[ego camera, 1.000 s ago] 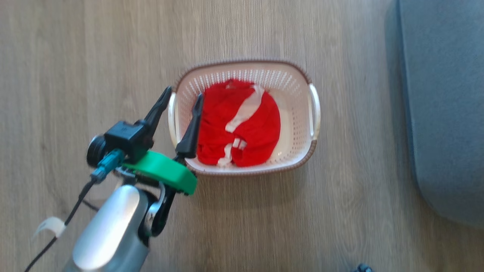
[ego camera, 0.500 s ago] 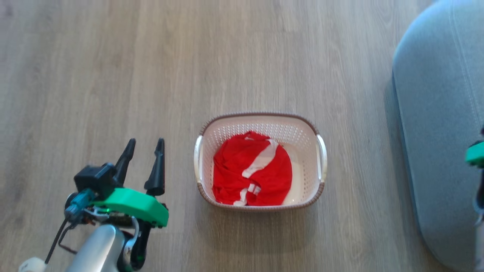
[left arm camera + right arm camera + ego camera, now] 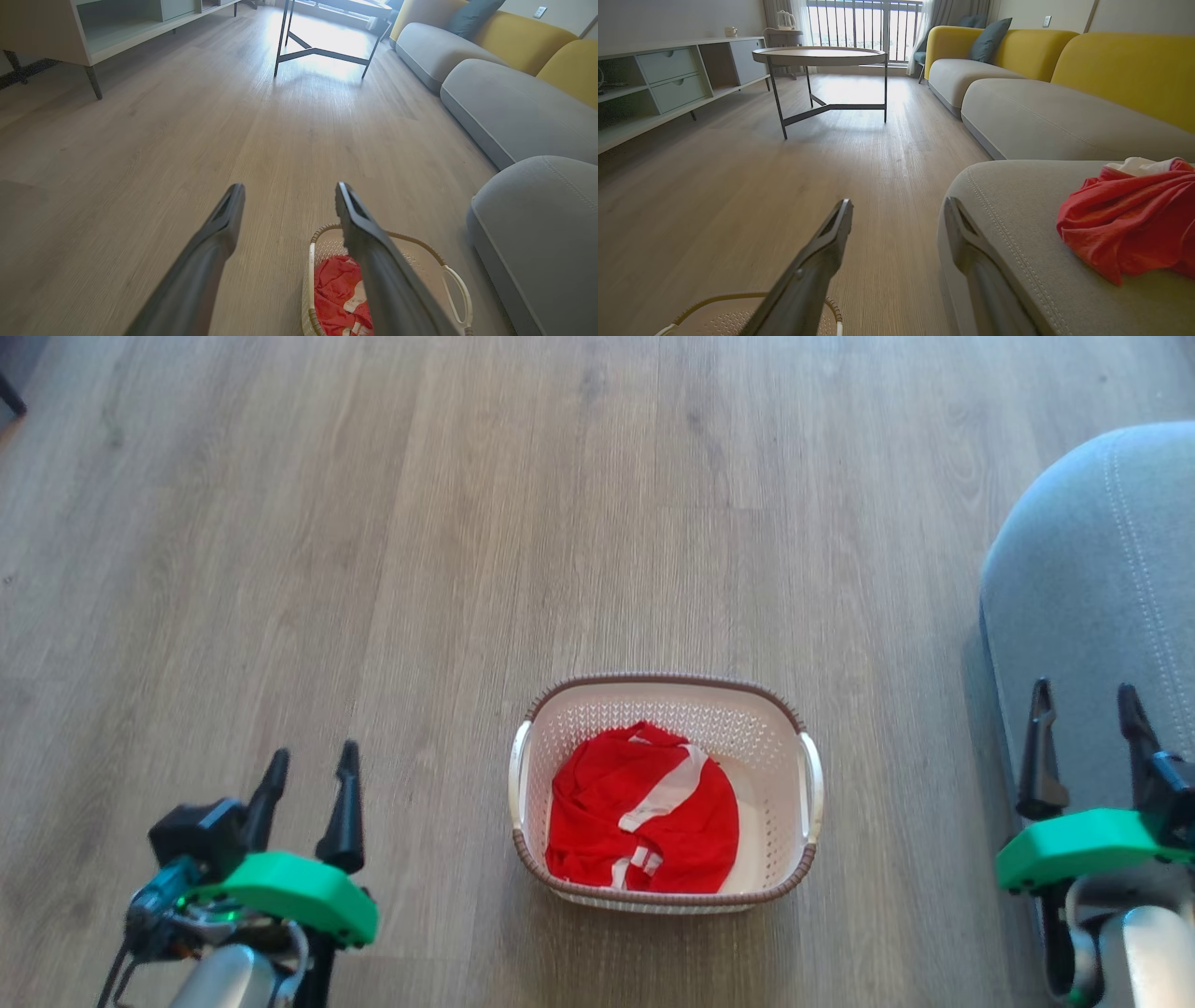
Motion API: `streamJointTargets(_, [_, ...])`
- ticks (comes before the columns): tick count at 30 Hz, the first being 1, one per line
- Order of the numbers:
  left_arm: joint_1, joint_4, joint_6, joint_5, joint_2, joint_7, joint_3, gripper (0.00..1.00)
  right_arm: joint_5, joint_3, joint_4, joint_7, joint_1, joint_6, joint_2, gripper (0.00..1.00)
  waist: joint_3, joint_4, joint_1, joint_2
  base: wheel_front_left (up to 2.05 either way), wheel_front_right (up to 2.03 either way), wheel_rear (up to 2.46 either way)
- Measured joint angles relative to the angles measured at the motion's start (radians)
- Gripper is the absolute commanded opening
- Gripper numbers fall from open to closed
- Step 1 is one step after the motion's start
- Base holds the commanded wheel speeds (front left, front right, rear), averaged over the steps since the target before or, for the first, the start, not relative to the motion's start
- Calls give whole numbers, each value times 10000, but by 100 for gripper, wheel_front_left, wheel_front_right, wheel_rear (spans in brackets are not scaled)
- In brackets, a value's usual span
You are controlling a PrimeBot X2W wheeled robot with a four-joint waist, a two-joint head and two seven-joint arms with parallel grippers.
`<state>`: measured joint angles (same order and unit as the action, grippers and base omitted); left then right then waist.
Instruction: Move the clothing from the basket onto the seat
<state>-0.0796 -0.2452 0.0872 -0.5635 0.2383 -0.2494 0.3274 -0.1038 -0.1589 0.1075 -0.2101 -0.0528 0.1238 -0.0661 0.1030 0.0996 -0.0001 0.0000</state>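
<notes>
With our left claw (image 3: pixel 314 753) and right claw (image 3: pixel 1084 689) both wide and empty, the clothing (image 3: pixel 644 812) lies in the basket (image 3: pixel 665 679) near the seat (image 3: pixel 1092 569), so next we must reach in and grasp it.

The basket (image 3: pixel 665 680) sits on the wood floor (image 3: pixel 560 523), near the seat (image 3: pixel 1083 579).

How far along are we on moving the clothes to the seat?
Done: a crumpled red garment lies on the grey seat. In hand: nothing; left hand and right hand are open, empty. Remaining: red clothing with white strips sits in the basket.
</notes>
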Motion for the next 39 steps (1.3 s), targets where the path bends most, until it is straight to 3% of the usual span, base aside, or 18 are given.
streamJointTargets(9, [234, -44, -92, 324, 75, -29, -514, 100, 151, 291, 502, -295, 261, 0, 165, 100, -139, -23, 0, 0, 0, 0, 0])
streamJointTargets(17, [58, 339, -297, 685, -140, -29, -571, 100, 159, 245, 278, -384, -32, 0, 211, 100, 632, -88, 0, 0, 0, 0, 0])
streamJointTargets(27, [-2539, 562, -617, 1271, -721, -50, -236, 100, 267, -380, -1037, -397, -2158, 0, 198, 100, 3114, -144, 1, 0, 0, 0, 0])
streamJointTargets(39, [-5907, -907, -1012, 2219, -1051, 610, 685, 100, 232, -631, -2119, -458, -4283, 0, 151, 100, 6584, -472, 5, -1, 0, 0, 0])
